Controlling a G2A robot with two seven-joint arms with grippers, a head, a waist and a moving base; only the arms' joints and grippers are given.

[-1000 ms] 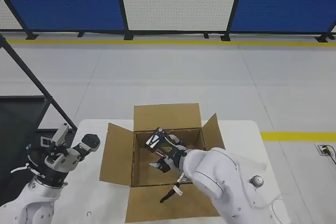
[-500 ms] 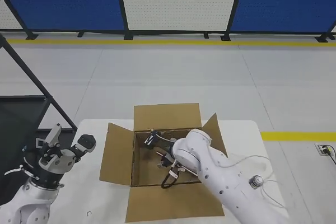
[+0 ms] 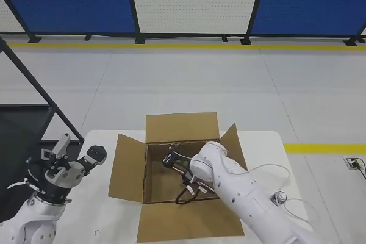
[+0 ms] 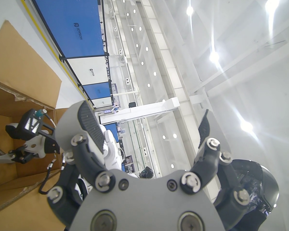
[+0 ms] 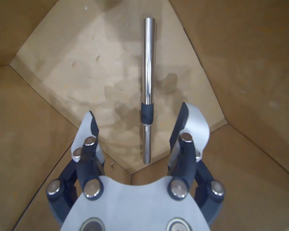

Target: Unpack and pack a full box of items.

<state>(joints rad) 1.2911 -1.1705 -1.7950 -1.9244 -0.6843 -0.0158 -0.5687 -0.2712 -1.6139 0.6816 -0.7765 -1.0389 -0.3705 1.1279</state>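
R gripper (image 5: 137, 121) open over rod (image 5: 148, 73) in box (image 5: 243, 49).

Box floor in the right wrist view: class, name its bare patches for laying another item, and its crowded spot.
Bare floor lies on both sides of the metal rod, out to the box walls; one side is wider. Crowded: the rod's black-banded end, beneath the open right gripper.

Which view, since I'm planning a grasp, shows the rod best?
Right wrist view: the rod lies whole on the box floor, under the open right gripper. In the top view the right arm covers that spot; the left wrist view faces the ceiling.
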